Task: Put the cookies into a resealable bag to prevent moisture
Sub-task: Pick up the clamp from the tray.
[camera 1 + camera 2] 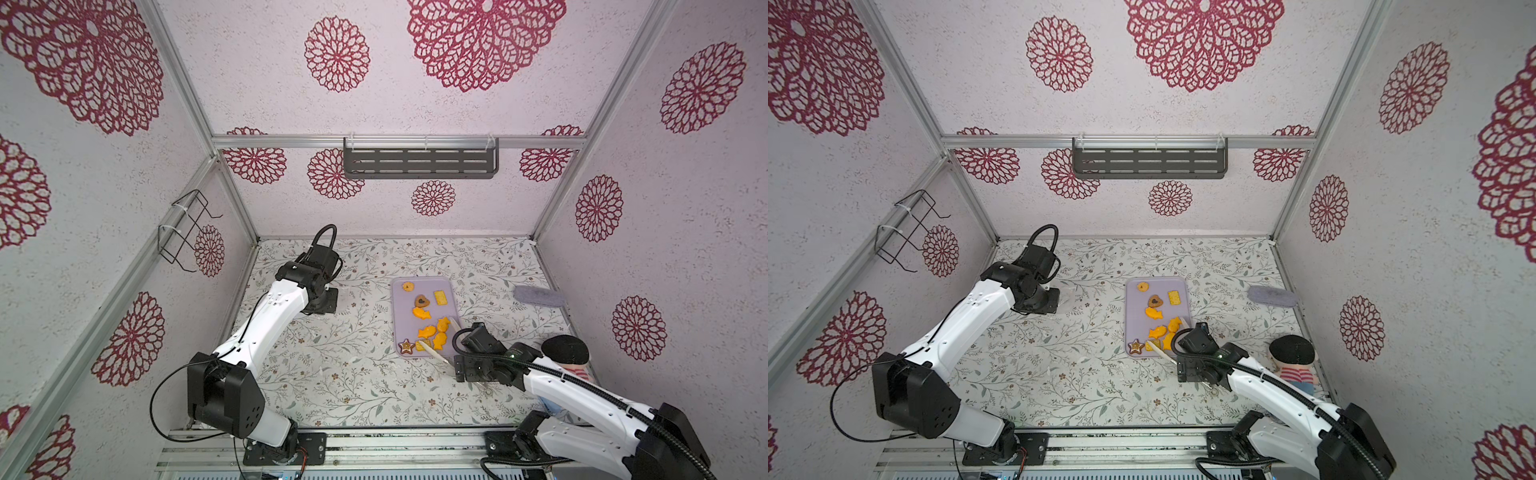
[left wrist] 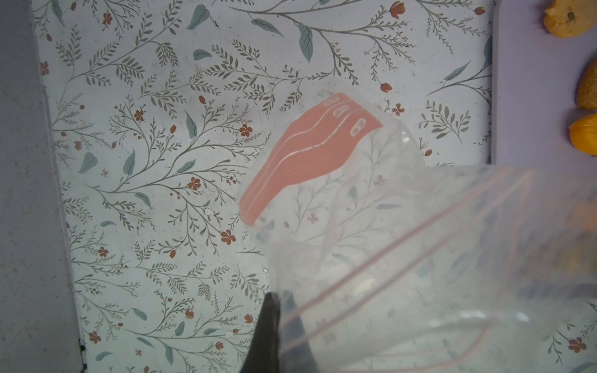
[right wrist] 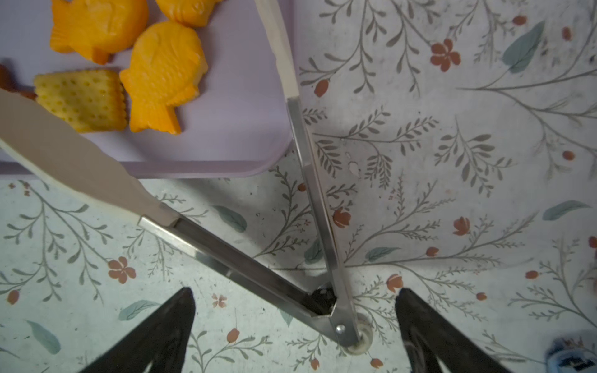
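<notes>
Item: resealable bag (image 2: pixel 371 226), clamped near zip line by shut left gripper (image 2: pixel 277 303), trailed beyond fingertips, beside tray (image 2: pixel 529 97). Item: right gripper (image 3: pixel 294 292), fingers spread wide, nothing held. Hinge of tongs (image 3: pixel 226 245) lain between fingers, long axis pointed ahead toward cookies (image 3: pixel 161 74) on tray. Right arm judged nearer.

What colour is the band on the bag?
Salmon pink with thin white lines. The bag and its band show best in the left wrist view.
</notes>
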{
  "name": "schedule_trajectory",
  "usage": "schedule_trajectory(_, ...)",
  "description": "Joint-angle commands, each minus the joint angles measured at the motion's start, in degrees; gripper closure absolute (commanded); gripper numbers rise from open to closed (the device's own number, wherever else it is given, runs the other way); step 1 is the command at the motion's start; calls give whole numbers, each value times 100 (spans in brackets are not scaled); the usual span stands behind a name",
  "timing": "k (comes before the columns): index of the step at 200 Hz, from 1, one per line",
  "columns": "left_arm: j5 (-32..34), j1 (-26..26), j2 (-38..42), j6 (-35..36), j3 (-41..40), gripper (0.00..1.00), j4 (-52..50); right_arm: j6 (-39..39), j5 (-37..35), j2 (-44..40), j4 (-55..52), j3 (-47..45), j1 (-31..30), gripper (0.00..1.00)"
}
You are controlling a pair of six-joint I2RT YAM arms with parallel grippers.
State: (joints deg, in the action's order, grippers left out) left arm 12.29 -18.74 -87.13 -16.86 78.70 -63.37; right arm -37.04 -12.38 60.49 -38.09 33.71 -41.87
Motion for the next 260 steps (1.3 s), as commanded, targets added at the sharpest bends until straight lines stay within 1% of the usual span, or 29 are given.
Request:
schedule_trajectory(1, 73, 31, 137, 126, -69, 100, 26, -24, 87, 141, 433, -107, 21, 1)
schedule_trajectory(41, 71, 27, 172, 93, -100, 100, 11, 329, -26, 755, 1001, -76, 25, 1)
schedule_trajectory(87, 124, 33, 233, 60, -92, 100, -35, 569, 233, 1166, 1685, -172, 43, 2)
schedule_trajectory(108, 159, 31, 215, 55, -77, 100, -77, 682, 362, 1280, 1749, -114, 39, 5)
schedule_trajectory(122, 176, 31, 214, 50, -66, 100, -100, 723, 501, 1268, 1728, -93, 23, 12)
schedule_trajectory(132, 177, 27, 215, 35, -72, 100, -108, 727, 526, 1172, 1696, -110, -11, 14)
schedule_trajectory(171, 186, 30, 200, 43, -43, 100, -88, 689, 445, 920, 1706, -49, -295, 16)
schedule_trajectory(192, 185, 34, 188, 36, -43, 100, -79, 679, 228, 1123, 1913, -97, -357, 16)
schedule_trajectory(211, 177, 23, 197, 26, -53, 100, -79, 718, 8, 1395, 1926, -13, -357, 13)
schedule_trajectory(225, 177, 30, 214, 35, -48, 100, -79, 777, -27, 1506, 1999, 47, -357, 12)
schedule_trajectory(245, 177, 26, 206, 41, -50, 100, -79, 796, 55, 1611, 2185, 39, -357, 15)
schedule_trajectory(260, 177, 21, 197, 25, -42, 100, -87, 812, 43, 1659, 2175, 48, -366, 20)
